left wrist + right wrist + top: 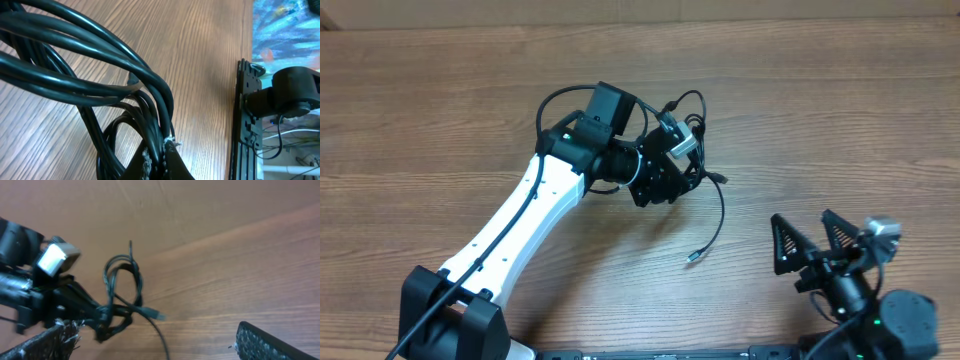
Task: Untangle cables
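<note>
The cables [692,118] are a bunch of thin black cords near the table's middle. One strand trails down to a small plug [695,257] hanging above the wood. My left gripper [670,165] is shut on the bunch. In the left wrist view several cable loops [100,65] fan out from the pinch between my fingers [159,161]. My right gripper [810,242] stands open at the lower right, apart from the cables, with nothing between its fingers. The right wrist view shows the cable loops [122,282] and a plug [155,314] ahead of the open right gripper [152,335].
The wooden table [840,110] stretches around the bunch. The white left arm [520,220] runs from the lower left corner to the middle. The right arm's base [292,92] and a black rail [242,125] stand at the table's edge.
</note>
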Controlling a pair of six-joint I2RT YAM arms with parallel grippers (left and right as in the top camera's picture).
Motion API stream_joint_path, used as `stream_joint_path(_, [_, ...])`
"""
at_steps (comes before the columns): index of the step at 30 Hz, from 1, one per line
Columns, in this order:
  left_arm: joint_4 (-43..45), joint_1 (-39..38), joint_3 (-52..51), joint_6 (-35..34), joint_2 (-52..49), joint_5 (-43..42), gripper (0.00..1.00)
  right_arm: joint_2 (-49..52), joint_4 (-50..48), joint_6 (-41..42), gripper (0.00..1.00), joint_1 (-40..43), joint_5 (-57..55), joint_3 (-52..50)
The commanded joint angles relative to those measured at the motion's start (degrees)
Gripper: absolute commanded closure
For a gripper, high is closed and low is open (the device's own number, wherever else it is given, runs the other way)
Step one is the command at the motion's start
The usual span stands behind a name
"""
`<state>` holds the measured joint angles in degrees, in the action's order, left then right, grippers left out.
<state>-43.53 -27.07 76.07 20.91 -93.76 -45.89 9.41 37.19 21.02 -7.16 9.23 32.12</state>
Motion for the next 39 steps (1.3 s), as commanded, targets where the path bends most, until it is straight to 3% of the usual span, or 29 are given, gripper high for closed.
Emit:
stream_joint_path(1, [1.6,-3.1,1.4,-0.3,2.1,-3.1,0.96,8.1,6.2,1.7,0.00,0.2,1.5,11.4])
stream_joint_path(7, [3.4,-7.5,1.5,-0.2,2.1,-3.1,0.96,20.0,13.7,1.7,0.00,0.2,10.4,22.2])
stream_joint_path(16, [3.0,-9.4,1.7,-0.4,2.8,-5.9,0.96,25.7,16.2,1.4,0.00,0.2,16.8,22.3])
stream_joint_path(25, [3.1,-11.0,1.7,-0.4,7.4,-5.1,0.96,25.7,19.9,1.1,0.25,0.2,16.0,22.3])
stream_joint_path(36, [6.0,-15.4,1.7,-1.2,7.9,-1.1,0.96,25.7,20.0,1.0,0.28,0.2,19.2,22.3])
stream_joint_path(39, [7.7,-16.8,1.7,-1.9,7.9,0.3,0.96,25.7,20.0,1.0,0.38,0.2,19.1,22.3])
